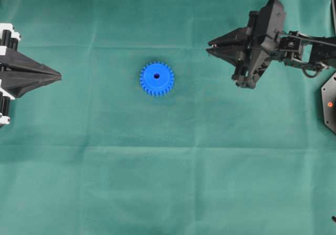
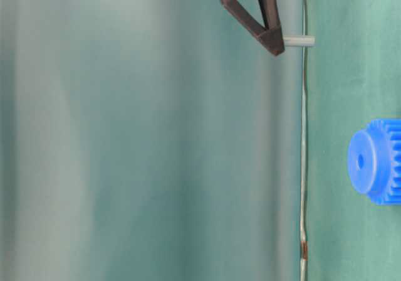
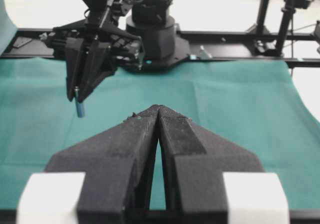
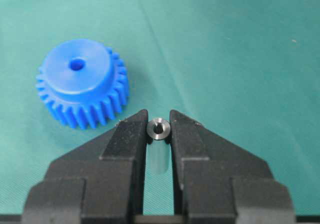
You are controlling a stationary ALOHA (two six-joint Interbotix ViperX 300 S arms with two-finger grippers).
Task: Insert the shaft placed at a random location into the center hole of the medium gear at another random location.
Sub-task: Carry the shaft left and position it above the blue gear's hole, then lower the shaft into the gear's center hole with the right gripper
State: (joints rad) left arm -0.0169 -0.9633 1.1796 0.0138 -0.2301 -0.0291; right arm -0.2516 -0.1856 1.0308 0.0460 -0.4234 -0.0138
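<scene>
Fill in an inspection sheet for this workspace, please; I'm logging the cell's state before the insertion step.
Surface: green cloth, faint fold lines, no tears seen.
Job's things: medium gear lies flat mid-table, hub up, center hole unobstructed; shaft is pinched between the right jaws, its end pointing down, clear of the gear.
Clutter: nothing seen.
Grippers: right gripper held above the cloth, to one side of the gear, shut on the shaft; left gripper at the table edge, jaws together, holding nothing.
Cables: dark wiring on the right arm near the wrist; none on the cloth.
Surroundings: black frame rail and arm base behind the cloth.
</scene>
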